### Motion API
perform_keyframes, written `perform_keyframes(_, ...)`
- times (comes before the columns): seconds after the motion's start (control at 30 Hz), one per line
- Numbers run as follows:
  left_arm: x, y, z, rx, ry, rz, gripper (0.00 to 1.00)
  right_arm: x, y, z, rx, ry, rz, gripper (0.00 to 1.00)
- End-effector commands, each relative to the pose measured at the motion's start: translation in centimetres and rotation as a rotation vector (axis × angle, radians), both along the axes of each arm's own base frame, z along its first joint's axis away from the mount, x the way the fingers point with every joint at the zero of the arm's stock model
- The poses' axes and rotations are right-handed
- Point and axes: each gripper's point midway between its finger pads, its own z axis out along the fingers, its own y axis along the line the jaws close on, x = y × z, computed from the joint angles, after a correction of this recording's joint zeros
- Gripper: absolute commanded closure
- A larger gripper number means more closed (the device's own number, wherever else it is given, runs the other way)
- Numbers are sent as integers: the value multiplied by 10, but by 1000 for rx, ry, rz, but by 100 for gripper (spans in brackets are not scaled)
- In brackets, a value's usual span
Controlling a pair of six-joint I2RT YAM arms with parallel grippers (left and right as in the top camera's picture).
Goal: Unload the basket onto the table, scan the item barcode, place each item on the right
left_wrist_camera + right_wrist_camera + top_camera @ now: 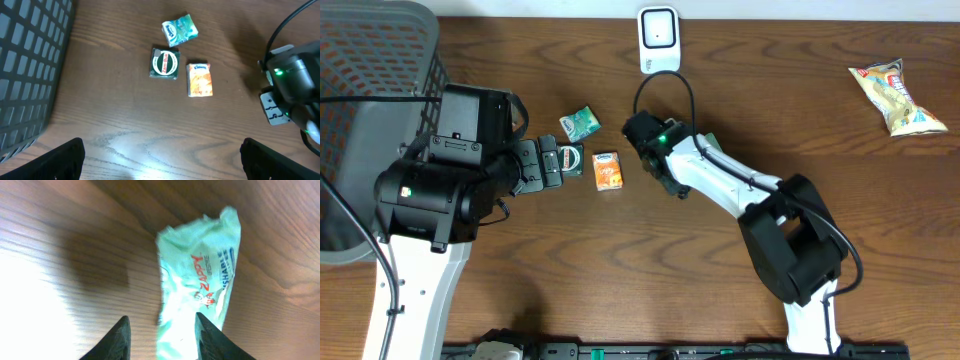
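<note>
wipes pack (200, 275): centre-right of wrist frame, flat on tabletop (280, 325) | right pincer (164, 332): half-open astride its lower end, gripping nothing | feel: light, squishy, slippery imo, I'd pinch across the narrow width

Overhead straight down; left wrist shares orange packet (607, 171) (199, 80); right wrist close.

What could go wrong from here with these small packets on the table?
One: the soft Zappy packet lies between the right gripper's parted jaws with no barcode showing; closing may crumple it or grab the wrong face. Two: the Zam-Buk box, Kleenex box and small green packet sit close together near the left gripper's wide-open jaws, so reaching for one could knock a neighbour.
</note>
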Motion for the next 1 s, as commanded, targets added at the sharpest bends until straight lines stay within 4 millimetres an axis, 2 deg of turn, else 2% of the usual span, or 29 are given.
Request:
perform_keyframes(0.0, 1, 1, 4, 6, -13, 2, 3, 20, 21, 69, 199, -127, -63, 48)
perform_keyframes(0.07, 1, 1, 4, 6, -13, 2, 2, 29, 16, 94, 237, -178, -83, 29)
perform_keyframes(0.1, 1, 1, 4, 6, -13, 2, 3, 33, 12, 103, 250, -198, -94, 23)
perform_keyframes(0.17, 1, 1, 4, 6, -13, 2, 2, 40, -1, 118, 271, -230, -127, 21)
perform_keyframes(0.23, 1, 1, 4, 6, -13, 2, 2, 46, -16, 124, 312, -229, -165, 20)
perform_keyframes(0.33, 1, 1, 4, 6, -13, 2, 2, 48, -23, 118, 408, -139, -139, 13)
perform_keyframes(0.5, 1, 1, 4, 6, -13, 2, 2, 34, -31, 107, 526, 40, -54, 12)
perform_keyframes(0.67, 1, 1, 4, 6, -13, 2, 2, 43, -47, 101, 538, 25, -96, 29)
perform_keyframes(0.8, 1, 1, 4, 6, -13, 2, 2, 47, -51, 86, 535, 24, -107, 23)
perform_keyframes(0.97, 1, 1, 4, 6, -13, 2, 2, 44, -52, 66, 521, 60, -117, 23)
